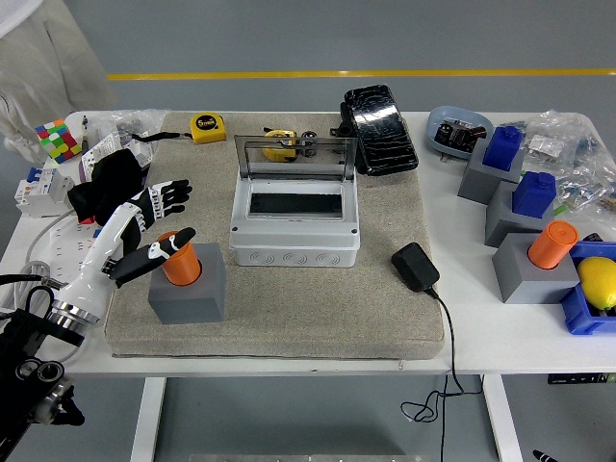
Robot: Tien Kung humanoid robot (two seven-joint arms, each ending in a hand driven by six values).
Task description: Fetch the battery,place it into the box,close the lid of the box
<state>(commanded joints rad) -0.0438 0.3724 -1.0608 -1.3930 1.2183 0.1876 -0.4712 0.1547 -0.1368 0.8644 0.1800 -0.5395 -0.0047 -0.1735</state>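
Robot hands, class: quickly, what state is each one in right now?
Left robot hand: fingers spread open at the orange battery in its grey holder.
Right robot hand: not in view.

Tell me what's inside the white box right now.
The white box stands with its clear lid raised. Inside, only a dark rectangular recess shows, with no orange battery in it. That battery sits in the gray block, under the left hand.

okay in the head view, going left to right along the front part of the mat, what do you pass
Left hand at the orange battery → grey holder block → white box with its clear lid up → black power adapter.
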